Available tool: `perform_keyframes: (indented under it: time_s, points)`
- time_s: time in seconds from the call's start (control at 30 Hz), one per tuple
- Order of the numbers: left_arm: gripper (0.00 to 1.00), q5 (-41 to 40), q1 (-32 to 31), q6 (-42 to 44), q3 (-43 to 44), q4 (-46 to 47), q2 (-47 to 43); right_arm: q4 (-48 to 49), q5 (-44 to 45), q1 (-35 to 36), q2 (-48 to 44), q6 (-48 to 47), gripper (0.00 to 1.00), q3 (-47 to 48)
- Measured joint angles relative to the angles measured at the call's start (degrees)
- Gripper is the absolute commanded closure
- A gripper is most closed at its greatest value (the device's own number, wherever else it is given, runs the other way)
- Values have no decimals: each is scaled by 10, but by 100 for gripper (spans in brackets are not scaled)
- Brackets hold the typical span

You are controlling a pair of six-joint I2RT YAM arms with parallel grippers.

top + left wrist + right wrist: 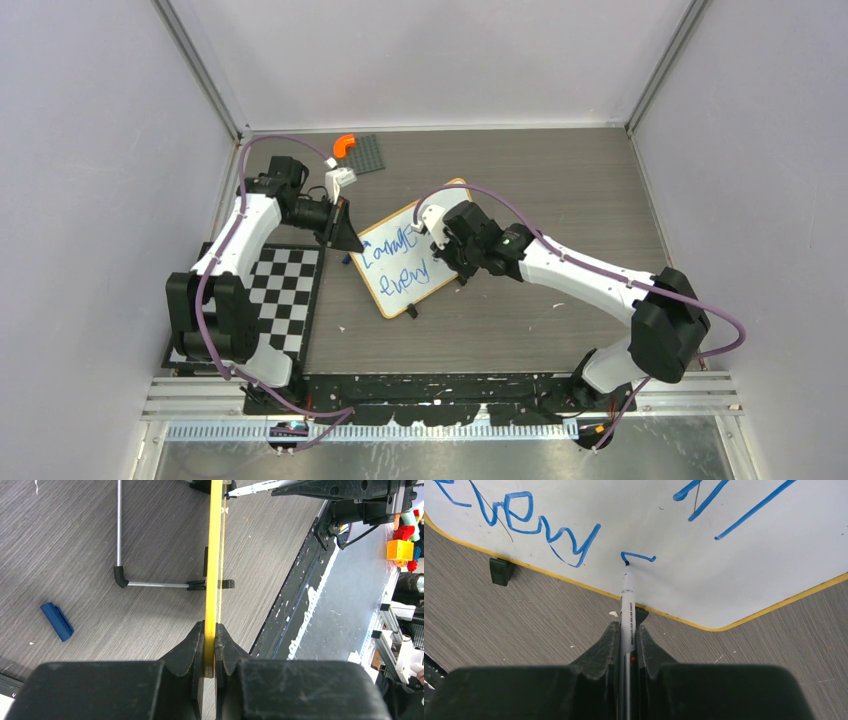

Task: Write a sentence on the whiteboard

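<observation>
The whiteboard (pixel 392 300) stands tilted at mid-table, its yellow rim seen edge-on in the left wrist view (pixel 214 570). My left gripper (pixel 352 243) (pixel 210 645) is shut on that rim at the board's left corner. The sentence (pixel 393 255) is blue handwriting in two slanted lines, and the lower line reads "every" (pixel 524 520). My right gripper (pixel 441 250) (pixel 627 632) is shut on a grey marker (pixel 627 605). The marker's tip touches the whiteboard (pixel 704 580) at the end of a short fresh blue stroke (pixel 638 556) just after "every".
A black-and-white checkerboard mat (pixel 285 290) lies left of the board. Behind it sits a dark studded plate (pixel 368 155) with an orange piece (pixel 344 144). A blue marker cap (pixel 57 621) and a thin metal stand leg (pixel 120 575) lie on the table by the board.
</observation>
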Motion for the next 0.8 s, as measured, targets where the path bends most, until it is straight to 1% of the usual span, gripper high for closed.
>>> perform_keyframes:
  time_s: [0.5, 0.8]
  points:
    - [100, 0, 0, 0, 0, 0, 0, -11, 7, -6, 0, -7, 100, -9]
    - [100, 0, 0, 0, 0, 0, 0, -12, 4, 17, 8, -2, 100, -7]
